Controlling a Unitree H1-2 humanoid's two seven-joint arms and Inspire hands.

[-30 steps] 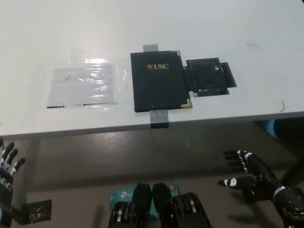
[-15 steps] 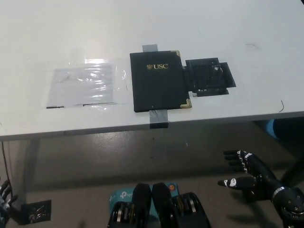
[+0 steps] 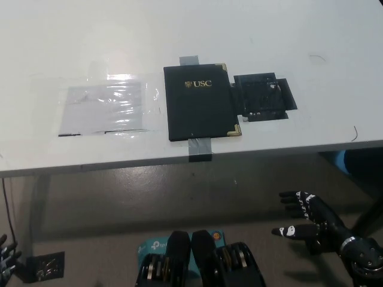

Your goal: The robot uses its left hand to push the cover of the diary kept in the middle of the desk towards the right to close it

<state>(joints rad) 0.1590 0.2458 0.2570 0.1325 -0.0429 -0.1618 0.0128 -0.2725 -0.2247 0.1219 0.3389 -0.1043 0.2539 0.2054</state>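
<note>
Head view: black leather-look diary with gold USC lettering [image 3: 200,101] lies shut, cover flat, mid white worktop [image 3: 179,36], taped top and bottom. Closing looks done; nothing left but rest. Black left hand [image 3: 6,260] far below-left of diary, cut off, fingers unreadable. Black right hand [image 3: 306,216] below-right, fingers spread, empty.
</note>
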